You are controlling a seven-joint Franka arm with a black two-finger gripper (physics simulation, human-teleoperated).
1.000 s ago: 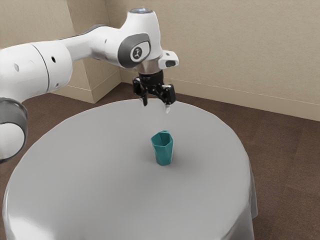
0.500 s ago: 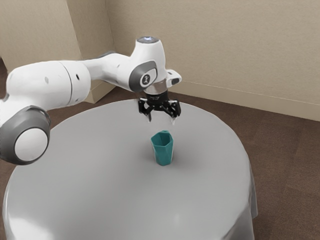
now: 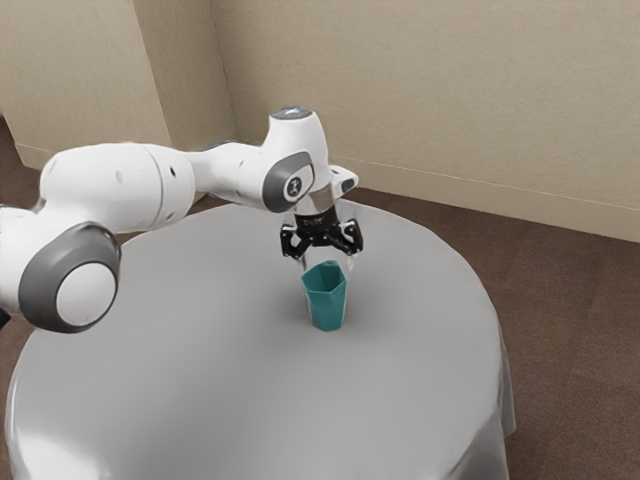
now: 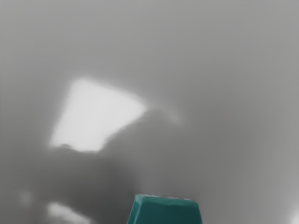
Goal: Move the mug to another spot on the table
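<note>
A teal mug (image 3: pixel 325 300) stands upright near the middle of a round desk (image 3: pixel 180 340), a little toward the exterior view's right and well in from the rim on every side. A grey cloth (image 3: pixel 492 390) covers the desk and hangs over its curved edge. Bare grey surface lies all around the mug. The widest stretches run toward the exterior view's left and toward the near edge, with a narrower band toward the far rim. Beyond the desk are a dark brown floor (image 3: pixel 570 300) and beige walls (image 3: pixel 450 80) with a pale baseboard.

The white arm (image 3: pixel 150 190) reaches in from the exterior view's left and carries the black gripper (image 3: pixel 324 260) directly over the mug. The fingers point down and are spread wider than the mug's mouth. Their tips sit about level with the rim, one to each side. Whether either tip touches the rim cannot be told, and the gripper is not pinching the mug.

The mug has flat, angular facets rather than a smooth round wall, and it tapers slightly toward its base. Its mouth faces up, and the inner wall visible through it is the same teal, in shade.

In the wrist view, the mug's (image 4: pixel 164 211) teal top edge sits just under the hand. Past it is the grey desk surface (image 4: pixel 224 70), marked by a bright four-sided patch of light (image 4: pixel 96 114) and a soft dark shadow (image 4: pixel 140 158) next to the patch.
</note>
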